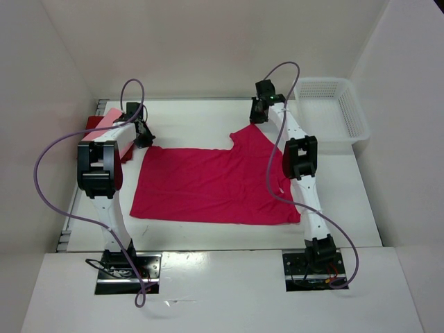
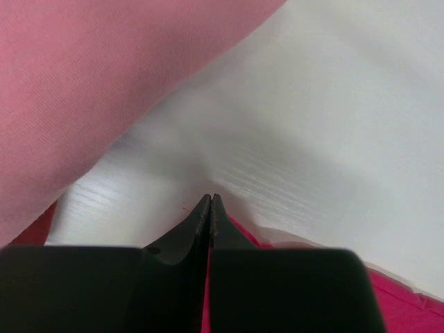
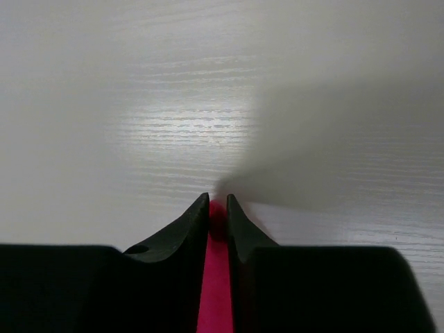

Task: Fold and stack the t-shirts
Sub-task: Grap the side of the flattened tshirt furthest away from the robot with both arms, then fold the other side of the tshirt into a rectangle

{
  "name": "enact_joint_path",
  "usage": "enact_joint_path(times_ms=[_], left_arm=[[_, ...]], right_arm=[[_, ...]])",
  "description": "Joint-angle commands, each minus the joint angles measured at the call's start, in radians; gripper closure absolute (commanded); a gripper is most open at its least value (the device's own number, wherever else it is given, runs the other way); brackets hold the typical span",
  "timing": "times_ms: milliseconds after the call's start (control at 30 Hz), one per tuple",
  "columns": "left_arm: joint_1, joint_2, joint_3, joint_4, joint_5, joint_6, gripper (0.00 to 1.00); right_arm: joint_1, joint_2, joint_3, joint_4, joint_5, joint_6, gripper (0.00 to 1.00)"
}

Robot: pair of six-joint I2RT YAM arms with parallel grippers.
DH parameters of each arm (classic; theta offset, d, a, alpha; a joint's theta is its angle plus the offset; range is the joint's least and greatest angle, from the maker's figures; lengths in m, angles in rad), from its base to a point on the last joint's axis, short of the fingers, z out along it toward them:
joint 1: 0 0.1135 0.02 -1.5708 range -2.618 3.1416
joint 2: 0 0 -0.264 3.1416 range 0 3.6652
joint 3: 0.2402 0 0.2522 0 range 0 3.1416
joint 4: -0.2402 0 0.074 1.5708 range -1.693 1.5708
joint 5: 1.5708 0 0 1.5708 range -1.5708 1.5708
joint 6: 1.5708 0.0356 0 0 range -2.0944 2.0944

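Magenta cloth t-shirt (image 1: pixel 208 184); flat, smooth

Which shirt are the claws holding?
The bright magenta shirt, spread flat; left gripper and right gripper pinch it. The light pink shirt and dark red shirt lie aside.

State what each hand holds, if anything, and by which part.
Both grip the magenta-pink t-shirt along its far edge: the left hand pinches the far left corner, and the right hand pinches the far right end.
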Motion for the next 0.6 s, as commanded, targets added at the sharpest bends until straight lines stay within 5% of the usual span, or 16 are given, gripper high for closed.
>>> enact_joint_path(times_ms=[0, 167, 333, 567], left_arm=[[-0.002, -0.021, -0.008, 0.007, 0.012, 0.013, 1.00], [-0.002, -0.021, -0.008, 0.007, 0.012, 0.013, 1.00], [0.008, -0.090, -0.049, 0.031, 0.013, -0.016, 1.00], [0.031, -0.194, -0.090, 0.007, 0.038, 0.007, 1.00]], right_arm=[[0.009, 0.012, 0.056, -0.025, -0.008, 0.007, 0.82], [0.009, -0.014, 0.056, -0.025, -0.008, 0.016, 0.98], [0.000, -0.152, -0.013, -0.047, -0.017, 0.027, 1.00], [-0.018, -0.569, -0.628, 0.117, -0.038, 0.036, 1.00]])
